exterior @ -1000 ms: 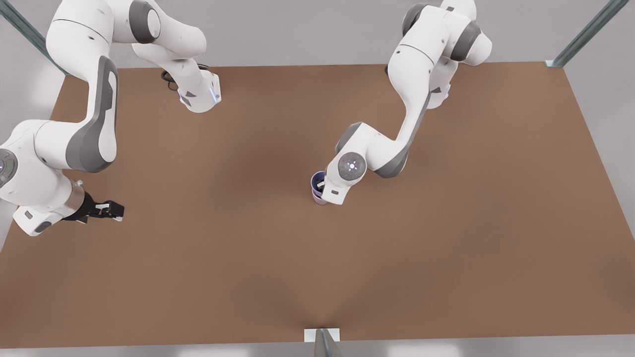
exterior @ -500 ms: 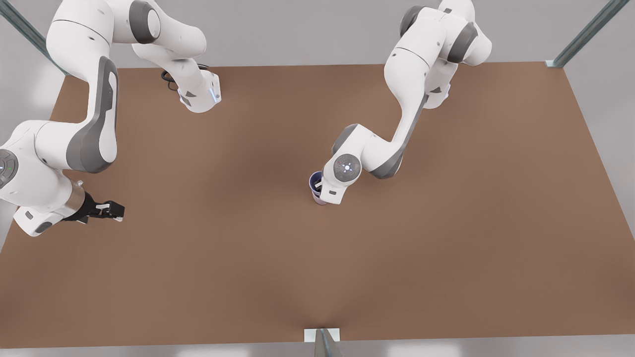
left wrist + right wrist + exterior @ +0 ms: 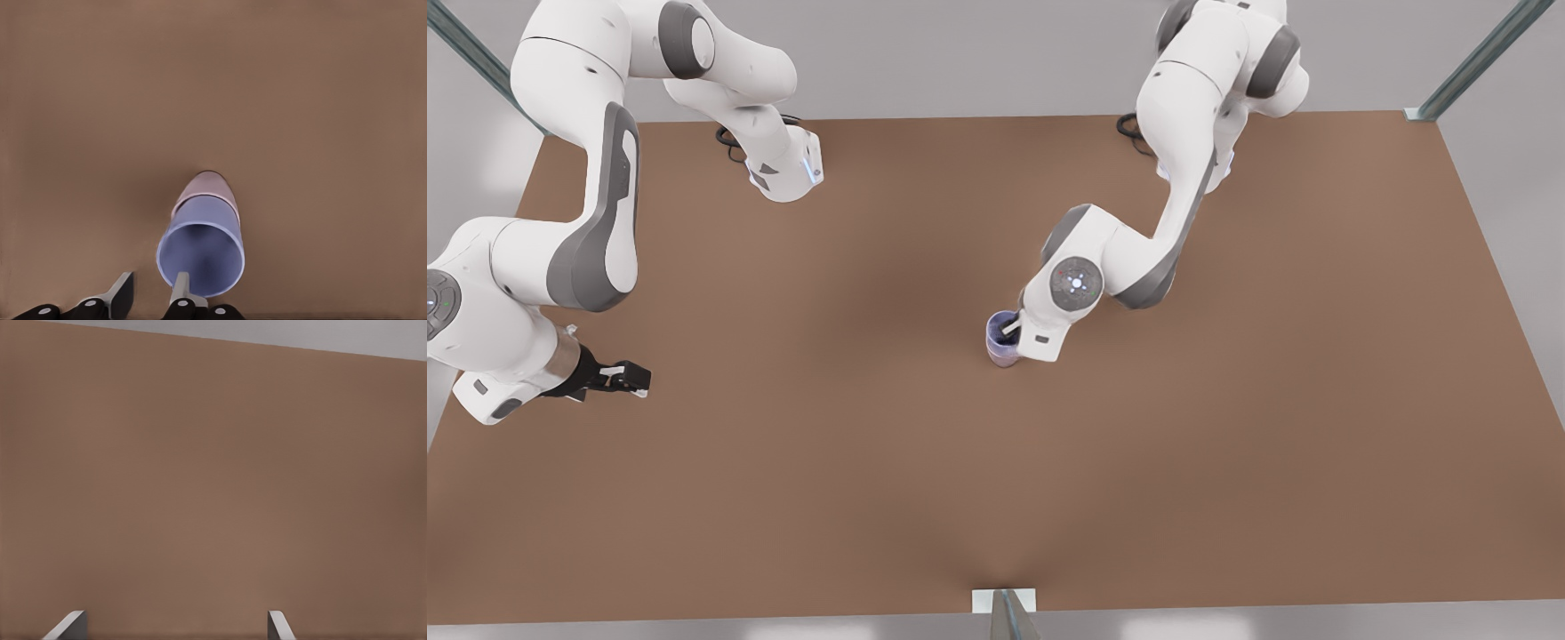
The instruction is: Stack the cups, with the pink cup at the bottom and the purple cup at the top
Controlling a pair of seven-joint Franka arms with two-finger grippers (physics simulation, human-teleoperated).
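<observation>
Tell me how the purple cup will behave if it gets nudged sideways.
The purple cup sits nested in the pink cup, so a nudge probably moves both. The stack is tall with a narrow foot, so it may tip. The left hand straddles its rim, open; smooth walls could slip. The right hand waits apart.

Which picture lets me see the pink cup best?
The left wrist view: the pink cup peeks out under the purple cup nested in it. In the front view it is a sliver beside the arm.
</observation>
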